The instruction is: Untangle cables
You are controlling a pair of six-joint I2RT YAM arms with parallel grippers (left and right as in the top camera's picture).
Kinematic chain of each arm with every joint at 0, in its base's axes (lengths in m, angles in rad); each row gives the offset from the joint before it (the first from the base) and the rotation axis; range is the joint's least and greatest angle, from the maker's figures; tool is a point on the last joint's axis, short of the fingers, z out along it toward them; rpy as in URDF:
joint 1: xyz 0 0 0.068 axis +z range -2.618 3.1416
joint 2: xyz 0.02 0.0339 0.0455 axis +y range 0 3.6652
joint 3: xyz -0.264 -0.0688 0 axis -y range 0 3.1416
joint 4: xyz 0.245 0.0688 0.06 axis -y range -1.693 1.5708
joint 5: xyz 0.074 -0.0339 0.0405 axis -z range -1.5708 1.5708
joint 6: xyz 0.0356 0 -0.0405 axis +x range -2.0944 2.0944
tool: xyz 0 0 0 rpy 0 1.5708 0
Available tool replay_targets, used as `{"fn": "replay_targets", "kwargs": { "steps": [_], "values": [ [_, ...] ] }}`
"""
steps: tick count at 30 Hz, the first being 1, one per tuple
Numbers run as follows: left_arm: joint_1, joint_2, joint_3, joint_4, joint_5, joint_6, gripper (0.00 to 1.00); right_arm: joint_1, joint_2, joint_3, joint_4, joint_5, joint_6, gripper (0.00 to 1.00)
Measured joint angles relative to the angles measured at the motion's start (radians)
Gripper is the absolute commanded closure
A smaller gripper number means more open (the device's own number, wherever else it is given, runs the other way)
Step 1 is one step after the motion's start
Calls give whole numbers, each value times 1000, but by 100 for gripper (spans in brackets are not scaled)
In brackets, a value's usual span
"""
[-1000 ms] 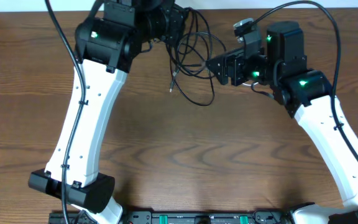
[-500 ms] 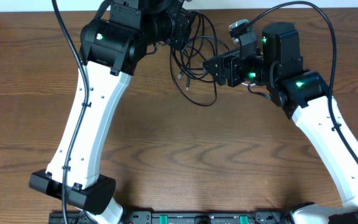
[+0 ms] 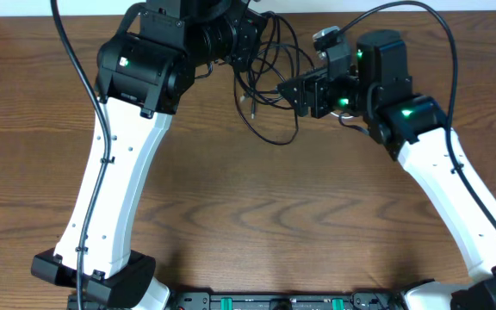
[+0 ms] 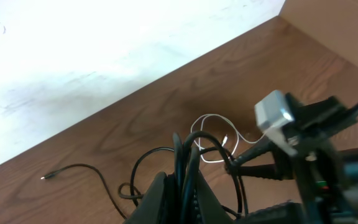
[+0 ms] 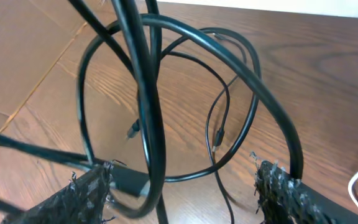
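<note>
Light fell evenly on the brown wooden table (image 3: 265,215), the white wall (image 4: 73,50) glared, the thin black cable (image 5: 144,93) blurred up close.

You've got a brown wood-grain table (image 3: 257,215) with a soft sheen. The black cable (image 5: 146,99) has a smooth, glossy jacket, and the white cable (image 4: 211,116) looks smooth too. The right finger pads (image 5: 278,186) are rough, woven-looking black. The arm links (image 3: 114,189) are glossy white plastic.

No readable text, label, brand, number or sign — none in any view.
</note>
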Motion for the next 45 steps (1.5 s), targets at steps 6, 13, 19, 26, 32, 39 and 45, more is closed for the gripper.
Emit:
{"fn": "replay_targets", "kwargs": {
  "steps": [6,13,19,26,32,39,45],
  "values": [
    [0,0,0,-2,19,0,92,31,4,0,49,0,4,44],
    [0,0,0,-2,22,0,92,33,4,0,47,2,16,99],
    [0,0,0,-3,22,0,92,33,4,0,47,3,21,99],
    [0,0,0,-5,-31,9,92,28,3,0,71,13,22,99],
    [-1,0,0,-7,-118,49,92,5,-29,-1,64,64,21,99],
    [-1,0,0,-9,-152,88,92,-58,-120,-1,29,110,21,99],
    [-2,0,0,-7,-192,98,92,-175,-164,-1,-50,124,23,99]
  ]
}}
